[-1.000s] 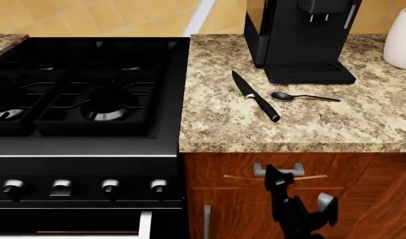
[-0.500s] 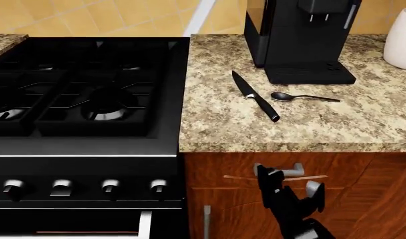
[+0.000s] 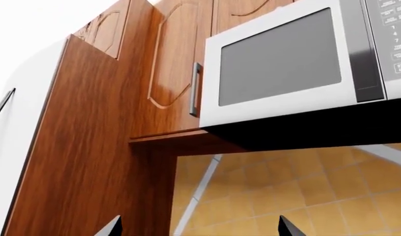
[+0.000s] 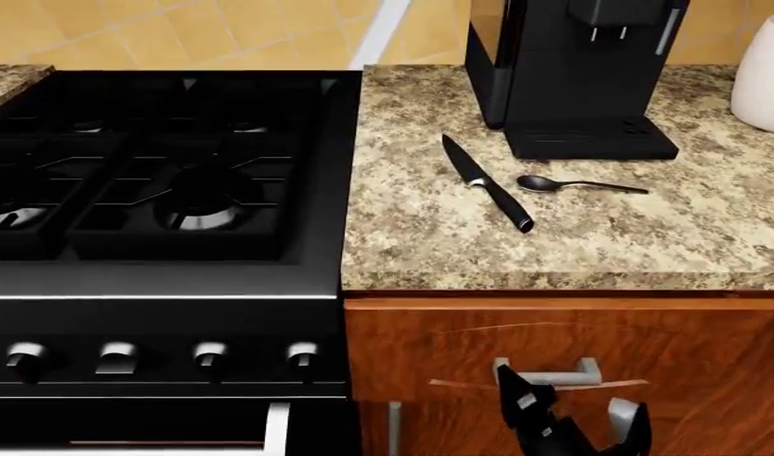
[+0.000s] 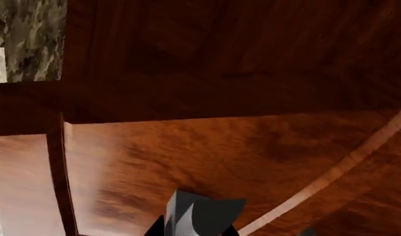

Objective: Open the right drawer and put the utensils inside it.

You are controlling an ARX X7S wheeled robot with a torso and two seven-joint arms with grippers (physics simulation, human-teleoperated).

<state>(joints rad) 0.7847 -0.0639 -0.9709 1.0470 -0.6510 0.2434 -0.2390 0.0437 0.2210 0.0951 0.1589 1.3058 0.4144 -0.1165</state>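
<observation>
Okay, I've got the right gripper (image 4: 575,423) down at the silver bar handle (image 4: 546,371) of the right drawer (image 4: 564,347), jaws closed on the bar, and the drawer front stands a little proud of the cabinet under the granite counter (image 4: 640,237). To do this pull well I want to draw straight back toward myself, square to the drawer face, keeping the fingers clamped on the bar so it doesn't slip off one end; any sideways drag would likely bind the slides. My right wrist camera is mostly filled with reddish wood grain, with the bar visible between the fingertips. The left gripper (image 3: 197,228) is pointed up at the microwave (image 3: 292,64), its two tips spread wide and empty. Up on the counter the knife (image 4: 487,183) lies flat, its long axis diagonal, blade tip pointing away toward the coffee machine (image 4: 571,76), black handle toward the counter's front edge. Just beside it the spoon (image 4: 579,184) lies crosswise, bowl near the knife, handle running off to the right.
</observation>
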